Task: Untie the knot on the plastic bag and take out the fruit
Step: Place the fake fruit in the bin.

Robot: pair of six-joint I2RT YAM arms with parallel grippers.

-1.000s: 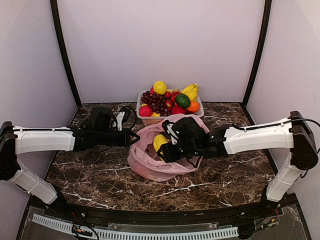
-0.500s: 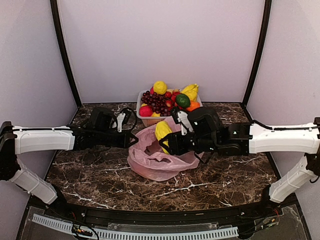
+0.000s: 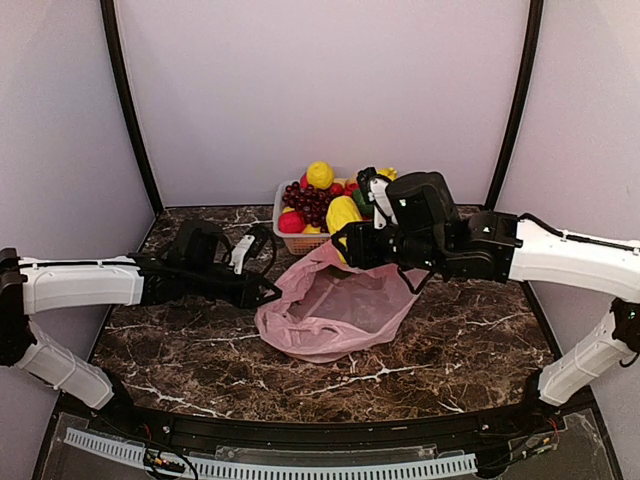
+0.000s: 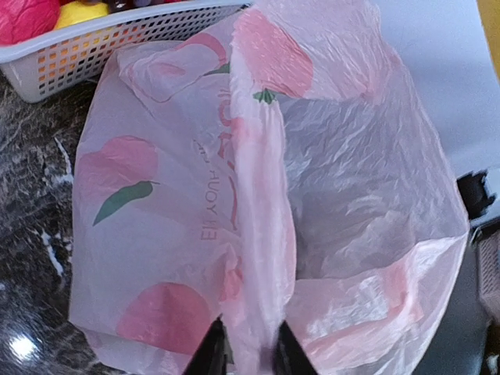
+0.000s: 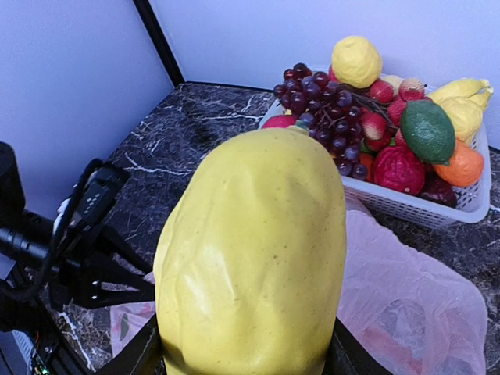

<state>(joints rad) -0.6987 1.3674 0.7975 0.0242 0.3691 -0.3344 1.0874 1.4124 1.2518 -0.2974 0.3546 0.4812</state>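
Note:
The pink plastic bag (image 3: pixel 335 310) lies slumped on the marble top with its mouth open; the knot is not in view. My right gripper (image 3: pixel 347 236) is shut on the yellow oblong fruit (image 3: pixel 342 213), held above the bag's far edge, just in front of the basket. In the right wrist view this fruit (image 5: pixel 254 258) fills the space between both fingers. My left gripper (image 3: pixel 268 293) sits at the bag's left edge. Its fingertips (image 4: pixel 212 350) stand close together with a fold of the bag's film (image 4: pixel 258 234) between them.
The white basket (image 3: pixel 290 241) stands at the back, piled with a dark grape bunch (image 5: pixel 328 101), a green fruit (image 5: pixel 427 130), yellow, red and orange ones. The left arm's black wrist and cables (image 5: pixel 86 234) lie left of the bag. Pale walls enclose the table.
My right gripper has lifted the yellow fruit out of the bag, up and back toward the basket. The bag has sunk flatter. My left gripper dropped slightly, its fingertips a little apart.

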